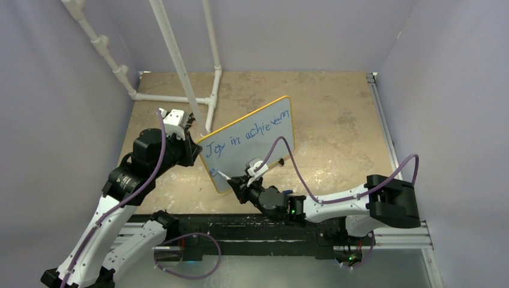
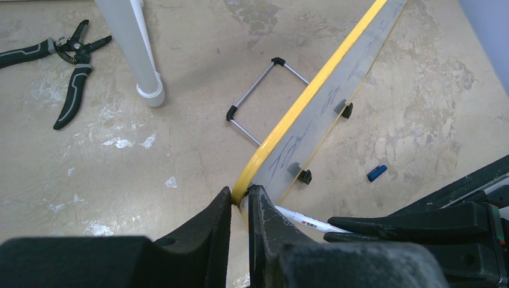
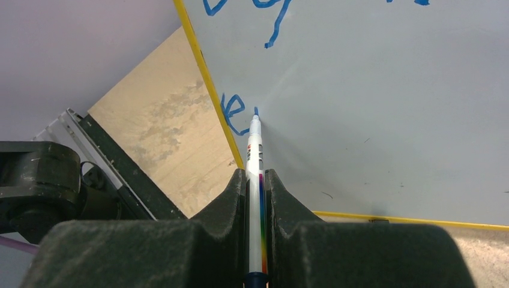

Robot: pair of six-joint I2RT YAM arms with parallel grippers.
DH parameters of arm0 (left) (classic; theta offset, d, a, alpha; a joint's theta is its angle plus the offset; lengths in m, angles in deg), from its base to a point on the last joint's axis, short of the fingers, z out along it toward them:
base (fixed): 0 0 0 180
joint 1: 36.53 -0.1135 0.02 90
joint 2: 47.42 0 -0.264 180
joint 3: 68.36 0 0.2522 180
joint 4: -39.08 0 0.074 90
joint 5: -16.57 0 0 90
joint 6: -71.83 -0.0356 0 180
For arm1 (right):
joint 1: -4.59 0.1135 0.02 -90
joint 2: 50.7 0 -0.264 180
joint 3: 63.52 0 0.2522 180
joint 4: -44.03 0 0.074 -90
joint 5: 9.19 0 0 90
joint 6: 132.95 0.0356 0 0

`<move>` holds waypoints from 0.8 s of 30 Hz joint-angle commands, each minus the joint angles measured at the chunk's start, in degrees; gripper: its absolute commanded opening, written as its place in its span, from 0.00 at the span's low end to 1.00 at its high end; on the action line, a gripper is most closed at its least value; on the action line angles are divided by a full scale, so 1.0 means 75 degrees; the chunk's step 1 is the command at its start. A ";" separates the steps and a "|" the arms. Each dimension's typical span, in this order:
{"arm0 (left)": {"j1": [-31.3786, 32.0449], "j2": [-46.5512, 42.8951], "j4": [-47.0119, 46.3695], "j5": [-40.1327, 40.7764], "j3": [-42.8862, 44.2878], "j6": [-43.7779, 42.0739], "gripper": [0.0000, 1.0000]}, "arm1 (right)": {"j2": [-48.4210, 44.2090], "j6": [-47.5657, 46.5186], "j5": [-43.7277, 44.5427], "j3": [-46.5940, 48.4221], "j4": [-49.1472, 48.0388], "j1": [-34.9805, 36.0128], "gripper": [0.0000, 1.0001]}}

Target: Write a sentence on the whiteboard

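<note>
The whiteboard [image 1: 258, 135], white with a yellow rim, stands tilted on the table. The sentence [image 1: 243, 135] in blue reads "Joy in achievem" on the top line, with an "e" [image 3: 233, 107] on a second line at the board's left edge. My left gripper [image 2: 240, 198] is shut on the board's yellow rim [image 2: 288, 123] at its left corner. My right gripper [image 3: 256, 180] is shut on a white marker [image 3: 255, 156]. The marker's blue tip touches the board just right of the "e". The marker also shows in the left wrist view [image 2: 306, 222].
White PVC pipes [image 1: 174, 54] stand behind the board. Black pliers [image 2: 66, 60] lie at the far left in the left wrist view. A wire stand [image 2: 258, 96] lies behind the board. A blue marker cap [image 2: 377, 173] lies on the table in front of the board.
</note>
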 commanded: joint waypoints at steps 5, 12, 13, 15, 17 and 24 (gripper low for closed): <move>-0.0020 -0.0092 -0.0124 -0.0157 0.0019 0.0055 0.00 | 0.0083 0.0215 0.0194 0.0220 0.0310 -0.0007 0.00; -0.0015 -0.0104 -0.0094 -0.0136 0.0028 0.0055 0.00 | 0.0127 0.0325 0.0164 0.0217 0.0420 0.0023 0.00; -0.0015 -0.0104 -0.0093 -0.0131 0.0027 0.0061 0.00 | 0.0127 0.0324 0.0167 0.0221 0.0406 0.0033 0.00; -0.0015 -0.0104 -0.0092 -0.0132 0.0030 0.0060 0.00 | 0.0107 0.0303 0.0187 0.0220 0.0341 0.0034 0.00; -0.0015 -0.0104 -0.0073 -0.0133 0.0031 0.0053 0.00 | 0.0066 0.0232 0.0190 0.0198 0.0159 0.0035 0.00; -0.0015 -0.0093 -0.0082 -0.0143 0.0029 0.0067 0.00 | 0.0010 -0.0144 0.0228 0.0274 -0.0352 0.0034 0.00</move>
